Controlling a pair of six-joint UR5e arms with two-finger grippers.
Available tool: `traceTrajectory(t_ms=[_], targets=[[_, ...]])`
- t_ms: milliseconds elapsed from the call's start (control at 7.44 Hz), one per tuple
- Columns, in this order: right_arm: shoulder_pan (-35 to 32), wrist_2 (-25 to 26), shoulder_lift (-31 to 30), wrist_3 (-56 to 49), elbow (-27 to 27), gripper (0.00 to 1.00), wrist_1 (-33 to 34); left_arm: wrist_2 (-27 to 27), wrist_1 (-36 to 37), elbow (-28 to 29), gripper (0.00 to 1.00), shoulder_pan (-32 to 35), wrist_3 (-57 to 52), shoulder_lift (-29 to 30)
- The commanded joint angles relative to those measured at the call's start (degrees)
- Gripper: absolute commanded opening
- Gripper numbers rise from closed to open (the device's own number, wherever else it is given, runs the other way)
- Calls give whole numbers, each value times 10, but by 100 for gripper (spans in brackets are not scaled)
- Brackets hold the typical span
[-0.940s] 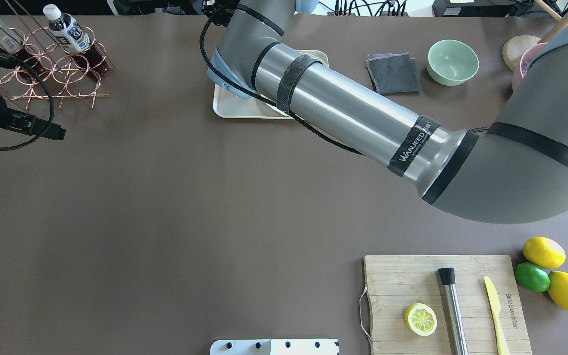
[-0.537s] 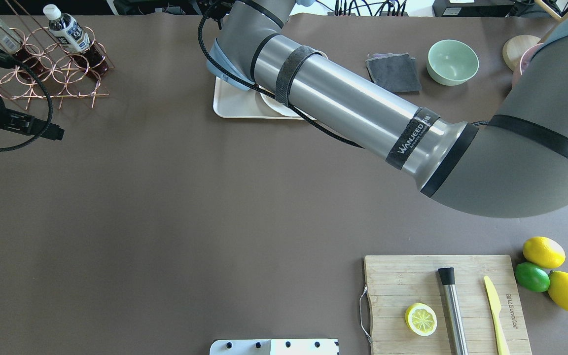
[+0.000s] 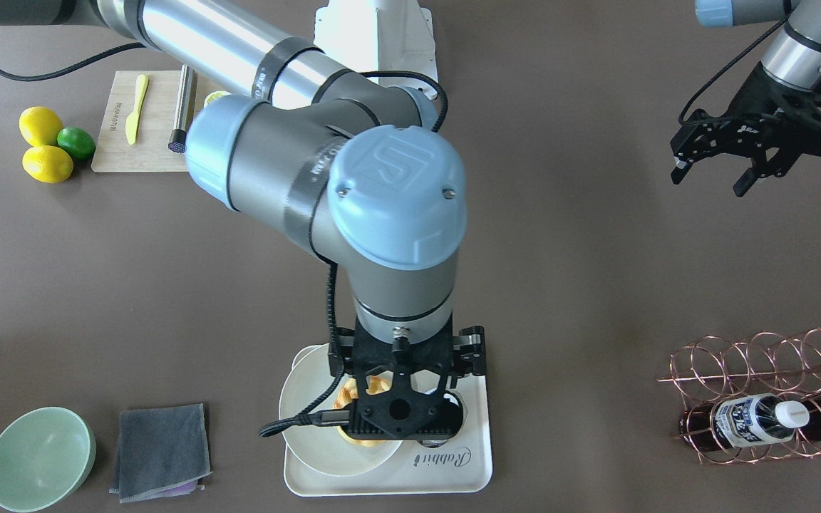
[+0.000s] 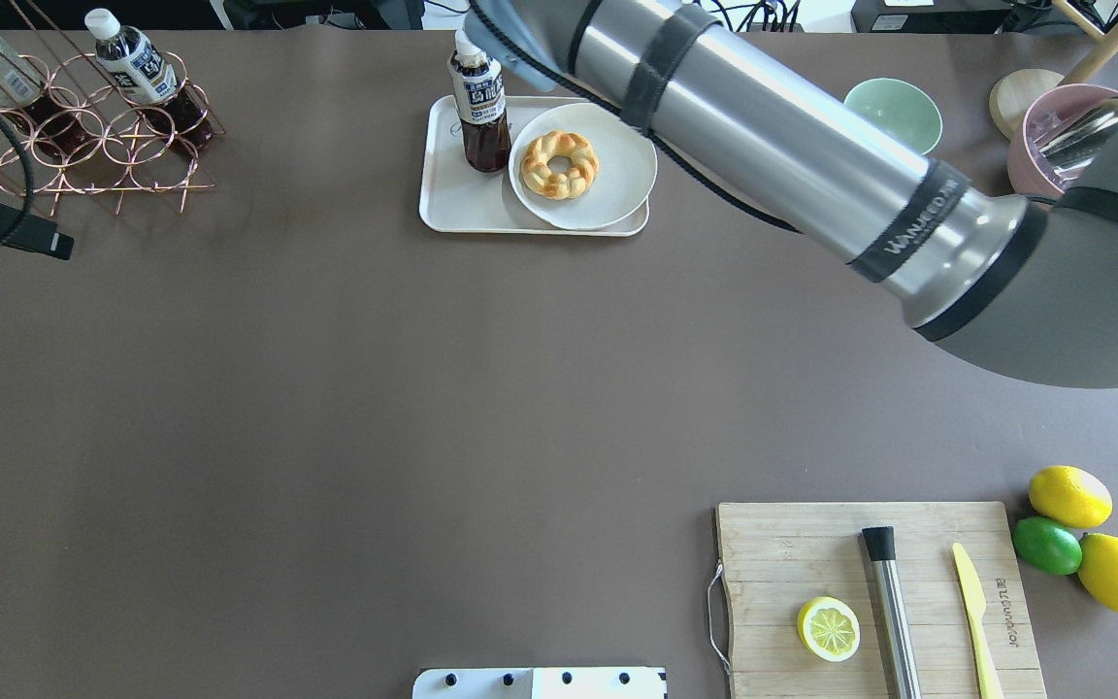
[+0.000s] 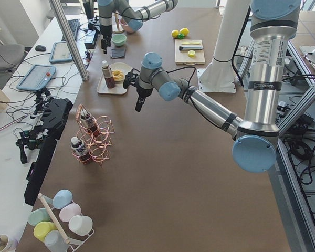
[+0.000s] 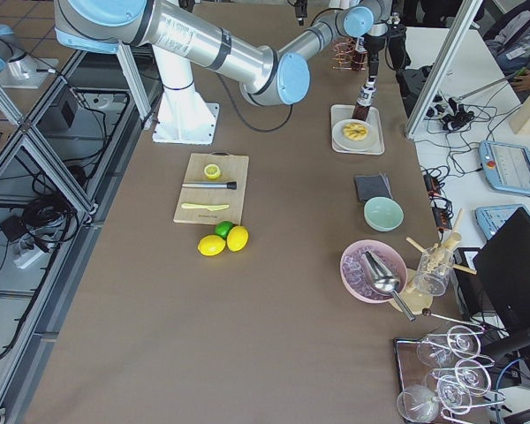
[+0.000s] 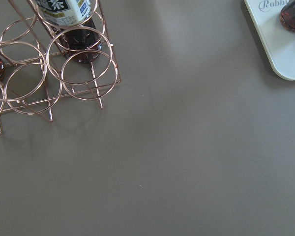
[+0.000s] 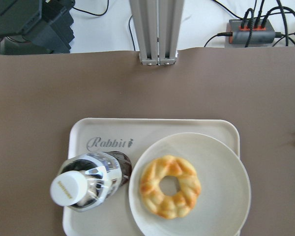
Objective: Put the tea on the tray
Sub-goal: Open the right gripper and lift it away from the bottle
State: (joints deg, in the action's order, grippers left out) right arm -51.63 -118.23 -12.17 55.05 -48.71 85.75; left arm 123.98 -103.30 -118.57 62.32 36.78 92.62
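Beside a plate point(image 4: 617, 189) holding 1 ring pastry point(image 4: 559, 163), the tea point(image 4: 478, 112) stands upright on the left half of the tray point(image 4: 452, 209) — cap up, long axis vertical — while the right gripper point(image 3: 402, 417) hangs above, open and empty, and the left gripper point(image 3: 710, 182), spread and empty, hovers near a 2-bottle rack point(image 4: 122, 136).

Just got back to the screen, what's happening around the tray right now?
The tea stands upright on the tray, beside the plate that holds a doughnut. Nothing is gripping it. The right gripper hangs directly above the tray, jaws apparently spread. The left gripper is open and empty, in the air on the side of the table with the copper rack, which holds two more bottles. The placing looks done.
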Motion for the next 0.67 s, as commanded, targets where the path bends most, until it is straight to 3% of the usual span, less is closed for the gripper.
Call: traceTrajectory(t_ms=[0, 134, 269, 537], targets=[[-93, -69, -209, -201, -241, 99, 106, 70, 83, 4, 97, 129, -181, -27], [-126, -89, -290, -284, -296, 99, 117, 70, 138, 7, 97, 171, -275, -29], [-164, -92, -356, -373, -317, 99, 116, 71, 177, 13, 97, 225, -360, -31], [-262, -135, -493, -550, -368, 99, 115, 93, 187, 39, 97, 270, -457, -64]])
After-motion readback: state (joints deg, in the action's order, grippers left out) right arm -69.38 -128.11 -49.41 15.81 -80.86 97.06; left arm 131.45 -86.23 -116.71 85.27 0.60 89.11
